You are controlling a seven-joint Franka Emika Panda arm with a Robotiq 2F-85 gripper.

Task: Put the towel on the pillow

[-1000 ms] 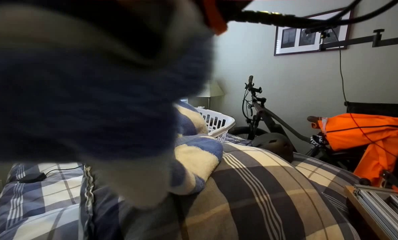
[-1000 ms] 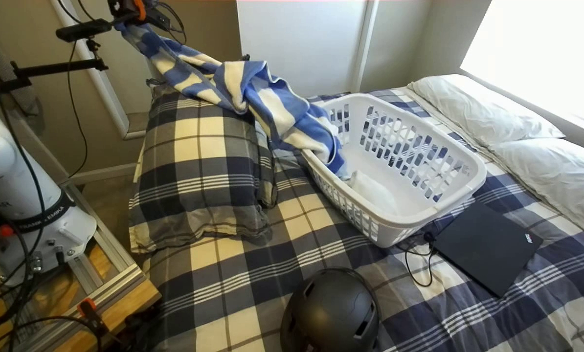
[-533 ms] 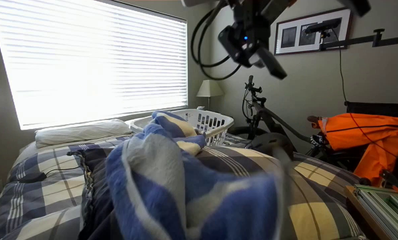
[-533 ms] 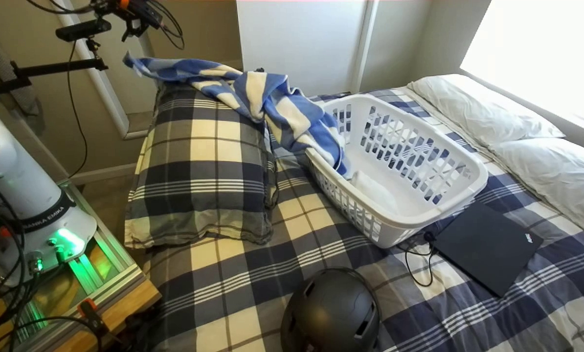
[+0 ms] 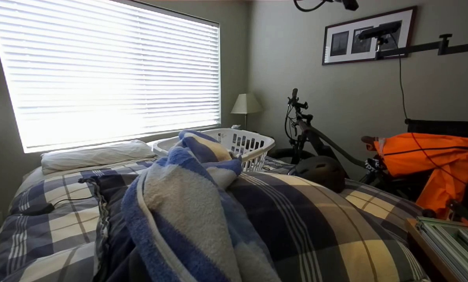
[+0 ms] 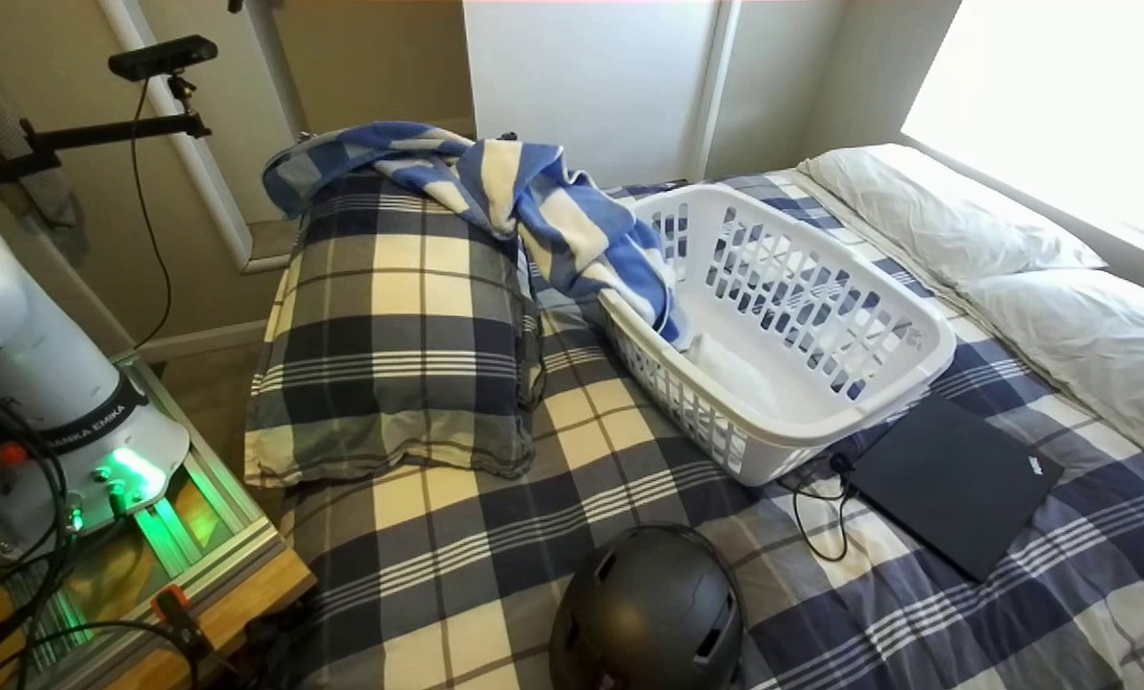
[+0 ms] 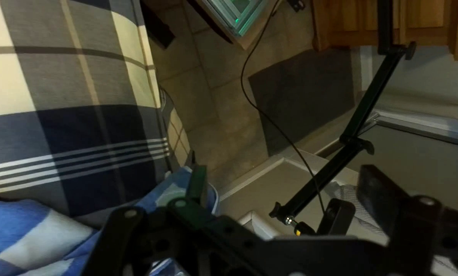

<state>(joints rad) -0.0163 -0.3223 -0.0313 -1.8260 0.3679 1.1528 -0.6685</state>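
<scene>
My pincer (image 7: 282, 172) stands spread wide, holding nothing. Towel (image 6: 562, 222) drapes over the pillow (image 6: 409, 307), presumably to meet the task; its far end dips into the basket (image 6: 773, 455), probably steadied there.

Rumpled blue-and-cream striped towel (image 6: 500, 187) lies along one edge of plump plaid pillow (image 6: 390, 326), one end overhanging its corner, the other over the basket rim (image 6: 788, 433), the pillow flat at bed edge (image 6: 342, 546).

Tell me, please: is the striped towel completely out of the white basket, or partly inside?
Partly inside: one end of the towel hangs into the basket; the other drapes over the plaid pillow.
</scene>
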